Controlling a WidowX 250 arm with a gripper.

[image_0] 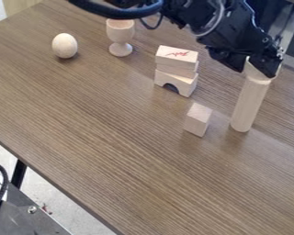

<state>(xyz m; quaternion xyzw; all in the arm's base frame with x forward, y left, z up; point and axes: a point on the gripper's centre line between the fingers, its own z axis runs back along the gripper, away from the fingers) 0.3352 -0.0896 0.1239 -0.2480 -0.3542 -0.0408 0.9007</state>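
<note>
1. One gripper (258, 69) is located at the upper right, at the top end of one upright wooden cylinder (248, 106). How far it is opened, and whether the cylinder is gripped, cannot be told.
2. One small block (198, 120) is placed just left of the cylinder.
3. One stack (176, 69) of at least two blocks is positioned above centre; red marking is borne on top, and a dark arch is seen below.
4. One wooden cup (120, 37) and one wooden ball (65, 46) are set at the upper left.
5. All items are supported by one brown, wood-grained table (112, 133).
6. Pale floor (42, 195), a grey metal panel (26, 213) and a black cable (3, 183) are seen at the lower left.
</note>
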